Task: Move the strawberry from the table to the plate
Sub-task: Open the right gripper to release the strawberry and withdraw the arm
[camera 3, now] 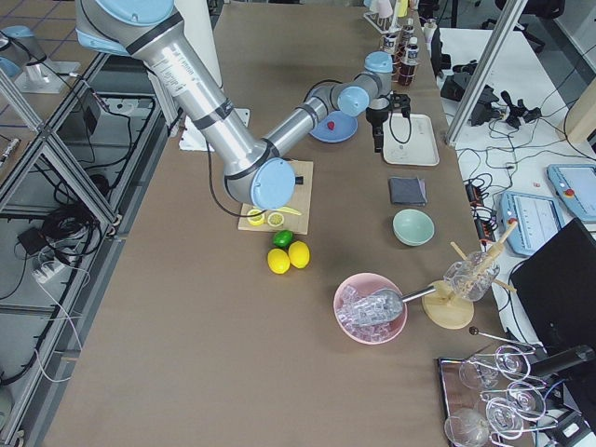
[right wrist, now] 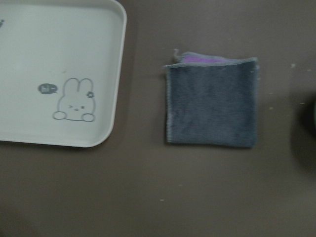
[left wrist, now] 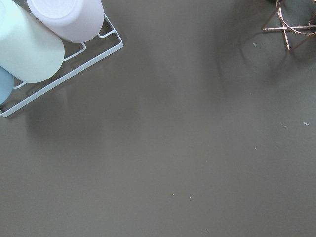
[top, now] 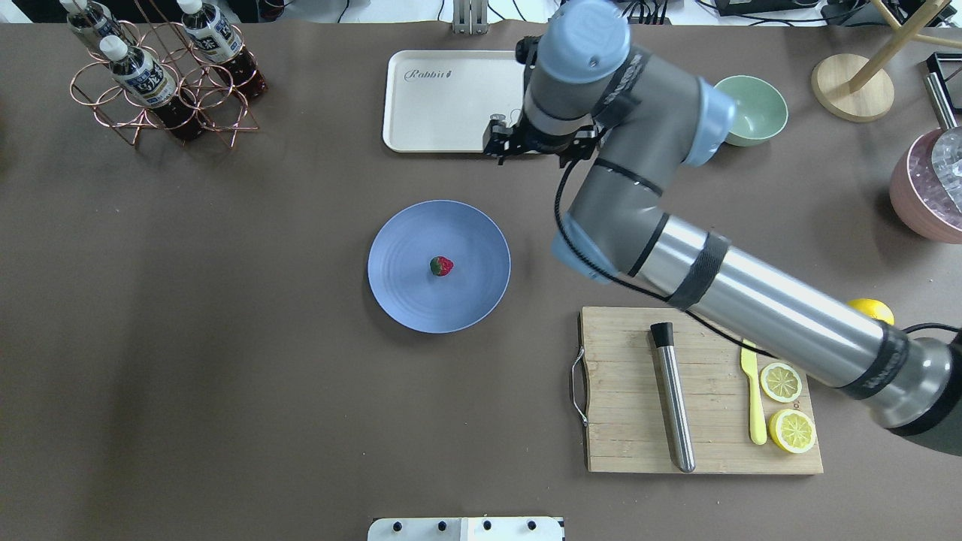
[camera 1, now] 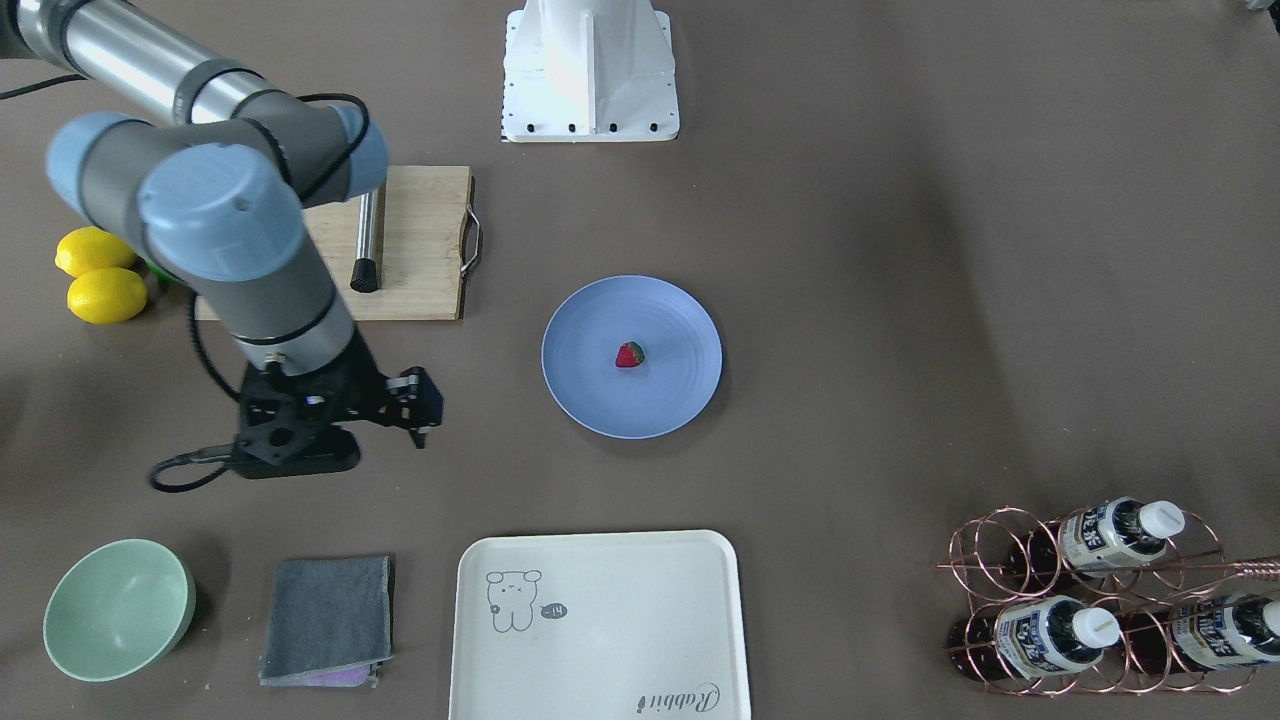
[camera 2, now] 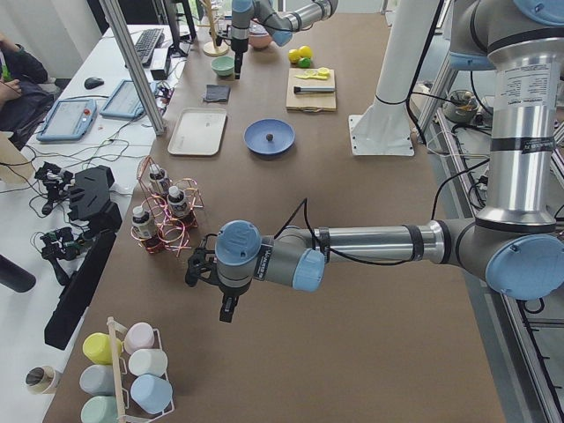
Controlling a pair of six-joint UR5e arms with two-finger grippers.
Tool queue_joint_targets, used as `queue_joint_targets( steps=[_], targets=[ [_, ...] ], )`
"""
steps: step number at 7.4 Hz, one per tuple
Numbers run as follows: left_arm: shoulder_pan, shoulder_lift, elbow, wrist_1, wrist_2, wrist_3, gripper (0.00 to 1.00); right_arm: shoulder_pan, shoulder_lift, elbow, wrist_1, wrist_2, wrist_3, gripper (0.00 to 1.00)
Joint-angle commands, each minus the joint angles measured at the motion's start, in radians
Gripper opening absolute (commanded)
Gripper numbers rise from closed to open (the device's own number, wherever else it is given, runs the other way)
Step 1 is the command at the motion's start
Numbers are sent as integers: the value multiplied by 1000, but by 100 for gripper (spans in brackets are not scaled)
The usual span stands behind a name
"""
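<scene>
The strawberry [camera 1: 629, 354] lies near the middle of the blue plate [camera 1: 680, 395], also seen from overhead as the strawberry [top: 441, 266] on the plate [top: 406, 293]. My right gripper [camera 1: 421, 408] hangs over the bare table [camera 1: 900, 300] well to the side of the plate, between it and the grey cloth, open and holding nothing. My left gripper [camera 2: 227, 310] shows only in the exterior left view, far from the plate beside the bottle rack; I cannot tell whether it is open or shut.
A cream tray [camera 1: 600, 620], a grey cloth [camera 1: 327, 620] and a mint bowl [camera 1: 118, 608] line the far edge. A cutting board [top: 699, 391] carries a metal muddler, a knife and lemon halves. Two lemons [camera 1: 100, 280] and a copper bottle rack [camera 1: 1110, 600] sit at opposite ends.
</scene>
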Motion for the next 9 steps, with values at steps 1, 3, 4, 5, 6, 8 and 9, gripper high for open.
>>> queue_joint_targets(
  steps=[1, 3, 4, 5, 6, 8, 9],
  targets=[
    [-3, -3, -2, 16, -54, 0, 99, 197, -178, 178, -189, 62, -364, 100],
    [-2, 3, -5, 21, -64, 2, 99, 380, -345, 245, -248, 158, -616, 100],
    [-2, 5, -5, 21, -64, 2, 99, 446, -434, 243, -244, 174, -748, 100],
    [-3, 6, -5, 21, -64, 2, 99, 511, -519, 237, -238, 170, -882, 100],
    [-3, 11, -5, 21, -61, 0, 99, 549, -603, 233, -236, 162, -950, 100],
    [-3, 19, -8, 16, -62, 0, 99, 560, -665, 223, -224, 161, -938, 100],
    [-3, 17, -8, 16, -62, 0, 99, 560, -671, 204, -225, 160, -938, 100]
  ],
)
